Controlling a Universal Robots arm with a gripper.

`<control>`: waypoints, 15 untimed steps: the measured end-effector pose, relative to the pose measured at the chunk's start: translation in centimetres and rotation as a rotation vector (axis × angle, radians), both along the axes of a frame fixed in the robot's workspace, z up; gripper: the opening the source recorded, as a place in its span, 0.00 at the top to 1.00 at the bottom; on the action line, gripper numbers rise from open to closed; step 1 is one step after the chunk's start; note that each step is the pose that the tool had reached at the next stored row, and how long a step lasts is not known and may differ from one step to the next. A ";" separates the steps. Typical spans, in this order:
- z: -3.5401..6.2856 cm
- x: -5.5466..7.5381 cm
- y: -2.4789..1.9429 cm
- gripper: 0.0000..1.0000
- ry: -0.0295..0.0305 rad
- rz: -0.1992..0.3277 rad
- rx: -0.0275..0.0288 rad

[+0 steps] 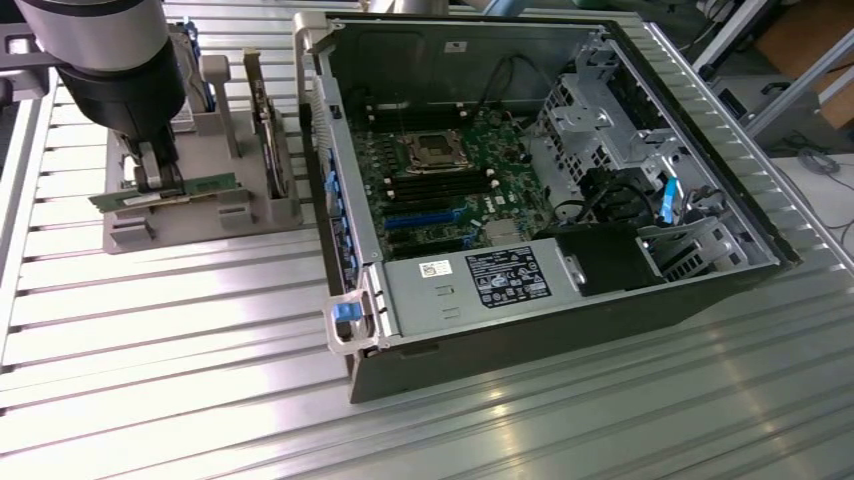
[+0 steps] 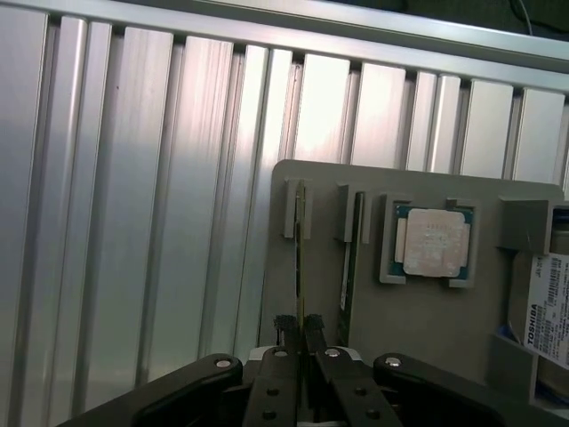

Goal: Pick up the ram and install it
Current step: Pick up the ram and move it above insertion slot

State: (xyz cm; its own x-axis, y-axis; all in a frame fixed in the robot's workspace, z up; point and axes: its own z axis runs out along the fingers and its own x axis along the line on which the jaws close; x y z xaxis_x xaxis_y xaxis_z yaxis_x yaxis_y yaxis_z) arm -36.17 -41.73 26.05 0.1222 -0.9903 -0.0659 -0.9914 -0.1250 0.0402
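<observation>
The ram [image 2: 300, 267] hangs on edge above the grey holder [image 2: 418, 320], and I look along its thin top edge. My gripper [image 2: 300, 327] straddles this stick near its middle, with its black fingertips [image 2: 286, 326] pressed against both sides. In the exterior view the gripper [image 1: 154, 185] reaches down over the holder [image 1: 200, 225] at the view's left, and the green ram [image 1: 194, 187] runs across between its fingers. A second, similar stick [image 2: 349, 258] stands in the neighbouring slot, untouched.
A square silver CPU [image 2: 432, 242] lies in a recess of the holder, with the hard drive [image 2: 544, 311] beyond it. The open computer case [image 1: 534, 170] lies at the exterior view's right, motherboard and black memory slots [image 1: 427, 185] exposed. The ribbed metal table [image 1: 200, 350] surrounds both.
</observation>
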 end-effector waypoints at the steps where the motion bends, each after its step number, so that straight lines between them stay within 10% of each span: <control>1: 0.04 0.0 0.00 0.86 0.0000 0.000 0.0000; 15: 0.88 0.0 0.00 0.86 -0.0001 0.000 0.0001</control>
